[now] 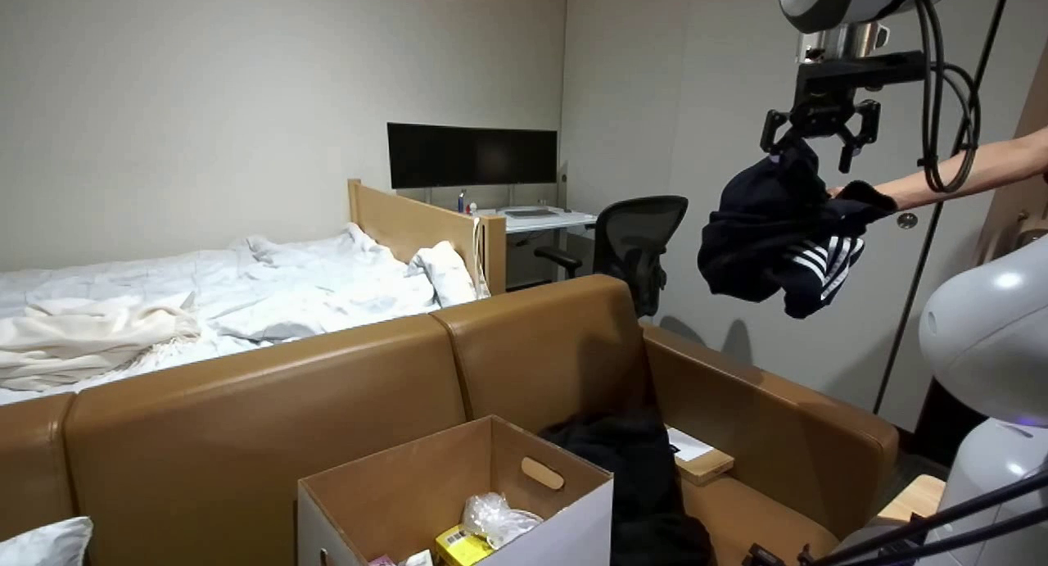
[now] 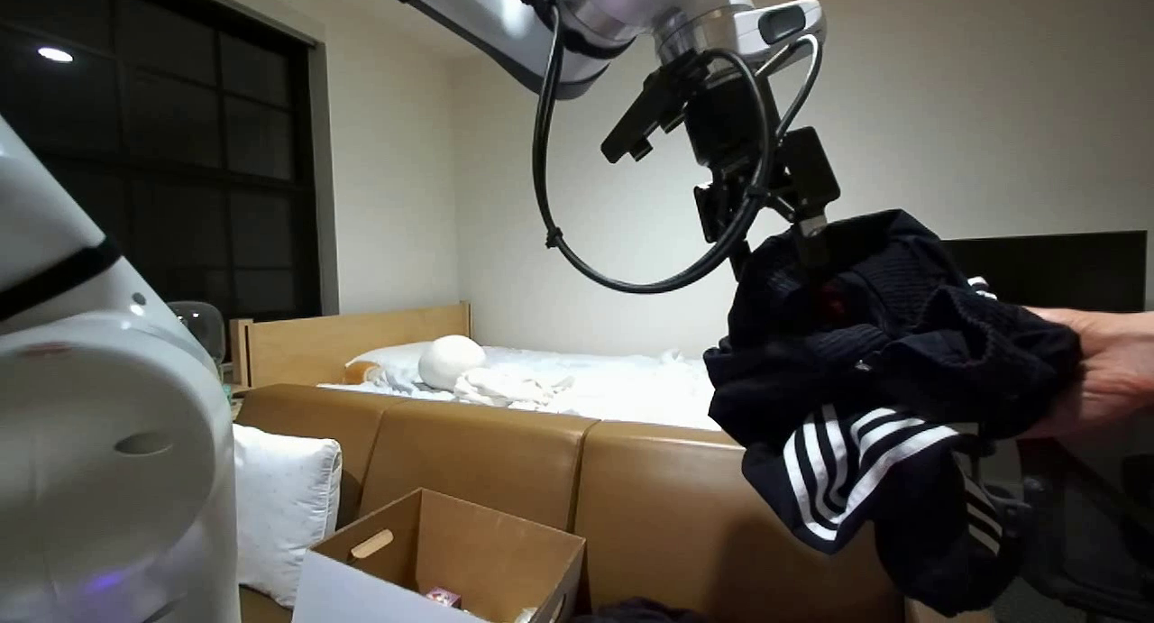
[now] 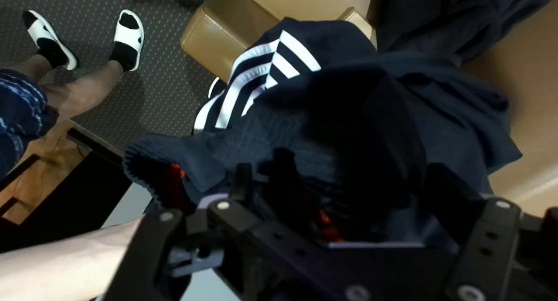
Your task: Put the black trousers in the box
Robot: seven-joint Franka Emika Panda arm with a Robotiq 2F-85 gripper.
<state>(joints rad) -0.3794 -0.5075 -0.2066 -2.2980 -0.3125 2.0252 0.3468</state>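
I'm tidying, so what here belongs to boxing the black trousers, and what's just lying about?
For the job: striped black trousers; gripper; person's hand; open box.
Lying about: dark cloth beside the box; yellow pack inside it; white pillow; cream blanket.

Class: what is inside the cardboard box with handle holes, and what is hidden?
Inside the box: a yellow packet, crumpled clear plastic, a pink item and something white. Anything beneath these or behind the near wall is hidden.

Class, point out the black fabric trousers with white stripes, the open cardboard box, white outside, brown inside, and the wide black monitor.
Black trousers (image 2: pixel 902 371): in an exterior view, on dark middle folds.
Cardboard box (image 1: pixel 417 492): in an exterior view, on a brown inner wall.
Monitor (image 1: pixel 473 156): in an exterior view, mid-screen.
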